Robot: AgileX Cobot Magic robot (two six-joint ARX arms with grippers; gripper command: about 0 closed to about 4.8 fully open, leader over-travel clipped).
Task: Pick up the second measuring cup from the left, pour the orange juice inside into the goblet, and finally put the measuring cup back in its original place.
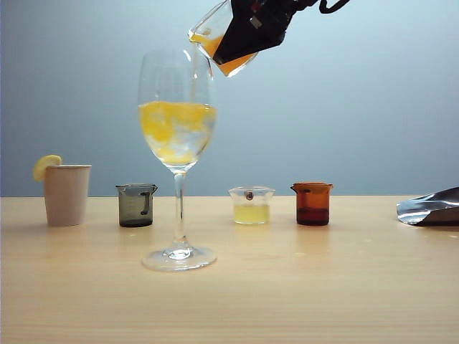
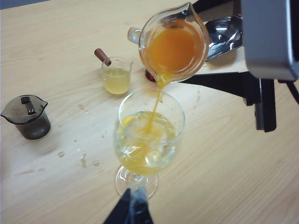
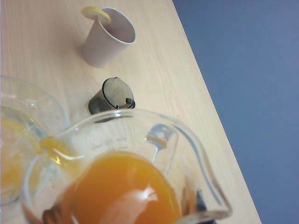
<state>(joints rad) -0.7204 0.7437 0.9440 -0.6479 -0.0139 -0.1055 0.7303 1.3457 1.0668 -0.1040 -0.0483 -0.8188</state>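
**A:** Status on the pour?

**B:** Mid-pour. Right gripper (image 1: 240,36) is high above the bench, its jaws closed on the measuring cup (image 1: 215,39), tipped with the lip over the goblet (image 1: 177,129) rim. Orange juice (image 2: 173,49) runs in a thin stream from the spout into the bowl. A good part is still in the cup.

**A:** Goblet position?

**B:** Standing left of centre, nearer than the row of cups. Bowl roughly half full, orange mixing into a paler liquid. Left gripper (image 2: 133,207) sits high above the bench; can't tell whether its jaws are wide or pinched.

**A:** Handling notes on the cup?

**B:** Small, thin clear glass, so light, rigid and breakable. Smooth wall, likely slick if juice runs down it. I'd keep the hold on the body below the flared rim, away from the spout, with moderate squeeze. The goblet is the bigger risk: tall, top-heavy with liquid, narrow foot. A knock on the rim could tip it.

**A:** Return spot?

**B:** Gap in the far row between the smoky cup (image 1: 136,205) and the cup of pale yellow liquid (image 1: 251,206), behind the goblet. Droplets (image 2: 81,158) are on the bench left of the goblet, so the surface may be wet there. Paper cup (image 1: 67,193) is far left, dark red-brown cup (image 1: 313,203) to the right.
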